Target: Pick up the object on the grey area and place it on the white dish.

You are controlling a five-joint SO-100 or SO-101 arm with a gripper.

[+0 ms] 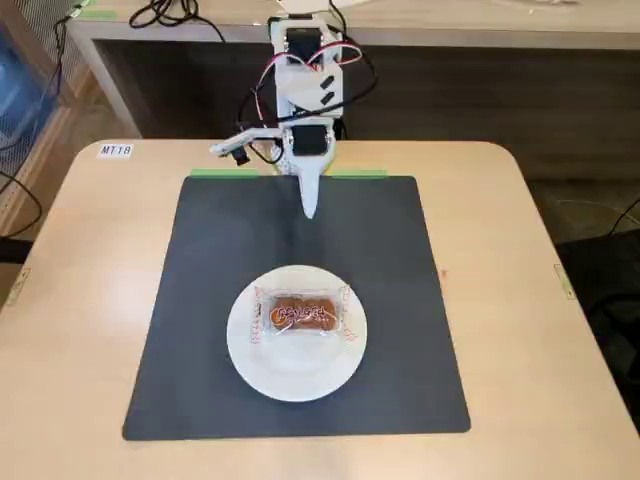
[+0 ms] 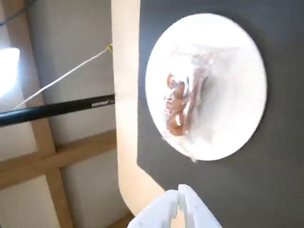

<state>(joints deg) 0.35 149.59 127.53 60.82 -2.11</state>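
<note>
The biscuit packet [image 1: 304, 316] lies flat on the white plate [image 1: 250, 362], roughly at its centre, lengthwise across the plate in the fixed view; the plate itself sits on the dark grey mat [image 1: 210, 240], toward the mat's near half; so the packet is where the task wants it, and by my reading the placing is done.

The gripper [image 1: 309, 208] is folded back near the arm's base at the far edge of the mat, well apart from the plate; its two white fingers are pressed together with nothing between them, which the wrist view [image 2: 180, 192] confirms, tips meeting at the bottom of the picture; this looks like a rest pose, clear of the plate so the packet is left alone.

The packet is clear crinkly plastic with crimped ends and red print over an orange-brown biscuit; in the wrist view [image 2: 183, 102] the film throws back glare, so the print is unreadable there; the plate [image 2: 242, 71] is smooth, round and shallow; the mat [image 2: 266, 190] is matt and flat, roughly square, held by green tape [image 1: 222, 173] at its far edge; the tabletop [image 1: 80, 250] is pale wood with rounded corners.
</note>
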